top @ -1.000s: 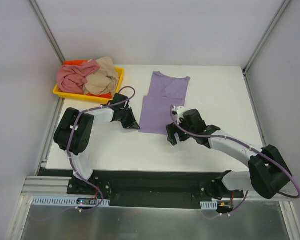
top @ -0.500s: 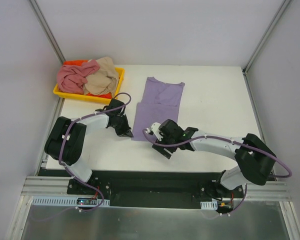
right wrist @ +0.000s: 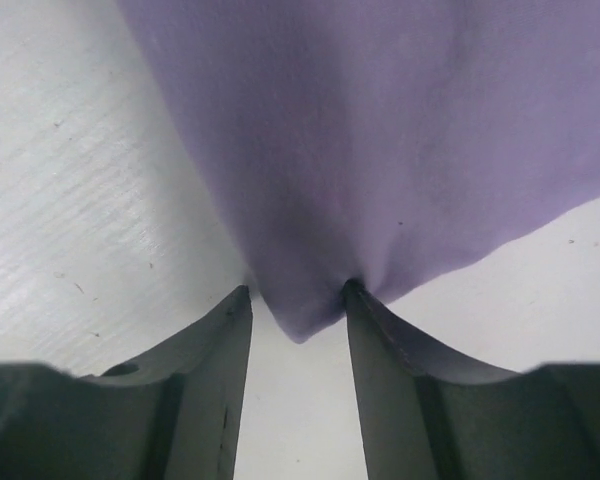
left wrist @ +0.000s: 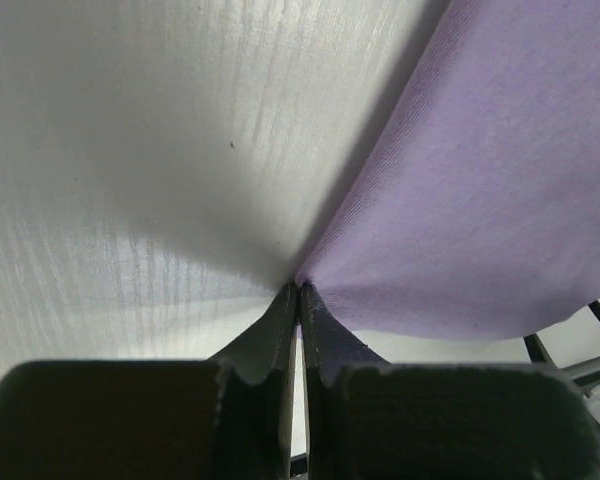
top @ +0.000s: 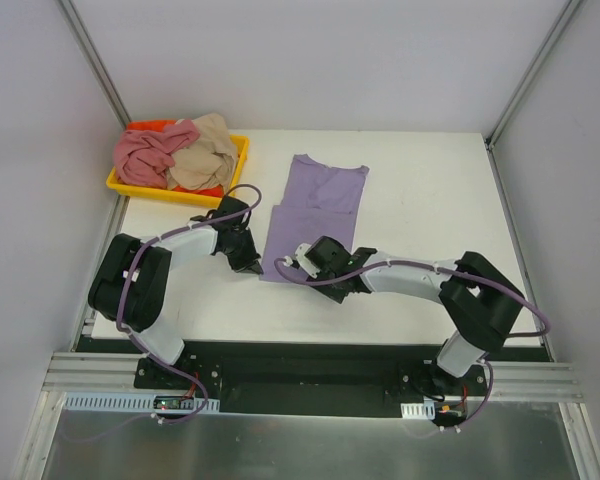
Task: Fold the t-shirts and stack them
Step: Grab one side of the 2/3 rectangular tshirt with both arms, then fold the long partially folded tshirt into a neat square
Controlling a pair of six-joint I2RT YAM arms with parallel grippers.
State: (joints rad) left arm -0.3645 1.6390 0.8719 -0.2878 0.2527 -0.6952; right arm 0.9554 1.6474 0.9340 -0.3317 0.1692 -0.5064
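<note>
The lavender t-shirt (top: 320,205) lies partly folded in the middle of the table. My left gripper (top: 250,263) is shut on its near left edge; in the left wrist view the fingers (left wrist: 300,290) pinch the purple cloth (left wrist: 480,200), which still lies on the table. My right gripper (top: 298,263) is at the shirt's near corner. In the right wrist view its jaws (right wrist: 297,290) stand apart with the tip of the purple cloth (right wrist: 380,130) between them, touching the right finger. The pink t-shirt (top: 145,155) and beige t-shirt (top: 208,150) lie crumpled together.
The yellow tray (top: 242,150) at the far left corner of the table holds the pink and beige shirts. Grey walls and metal posts close in the table on three sides. The arm bases stand at the near edge.
My right arm swung left to the shirt's near corner and its jaws narrowed around the cloth. The left gripper drew the lavender shirt a little leftward and nearer.
</note>
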